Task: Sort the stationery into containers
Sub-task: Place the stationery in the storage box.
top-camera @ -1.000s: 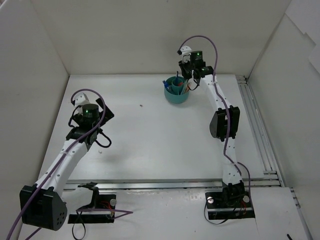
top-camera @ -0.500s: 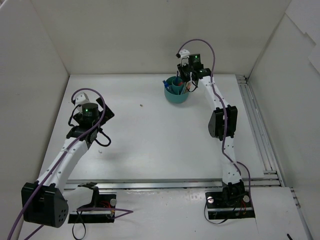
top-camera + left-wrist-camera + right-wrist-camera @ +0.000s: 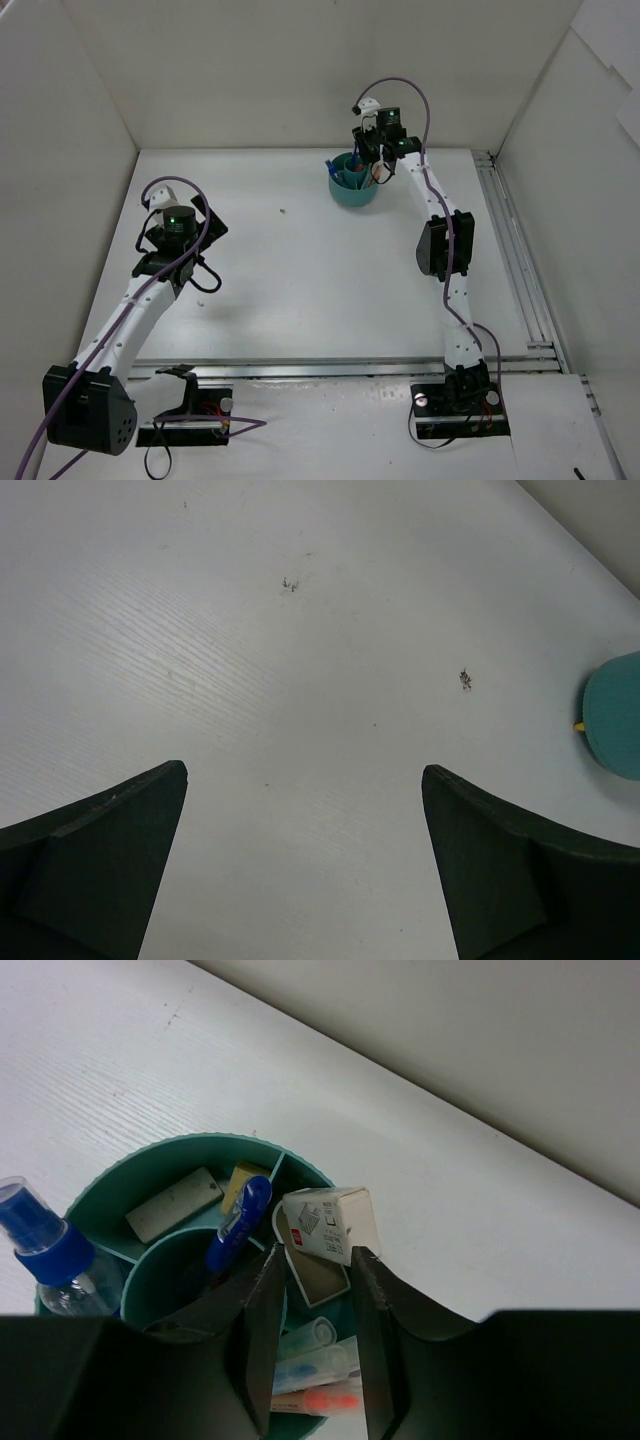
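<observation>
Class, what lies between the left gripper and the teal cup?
Left wrist view: only bare table with tiny specks before the teal cup.

1. The left arm (image 3: 130, 320) and the right arm (image 3: 455, 310) wear white shells on their long links, with black housings at the joints. Each has one large black block.
2. A purple cable (image 3: 425, 100) loops over each wrist and trails down the arm.
3. A green light (image 3: 175, 222) glows on each black wrist unit, with a small white camera housing (image 3: 163, 190) just beside it.
4. Each black base plate (image 3: 185, 425) carries red wiring.
5. The left gripper (image 3: 304, 768) has broad, dark, matt wedge fingers; the right gripper (image 3: 318, 1252) has black ones, narrow and flat-faced.
</observation>
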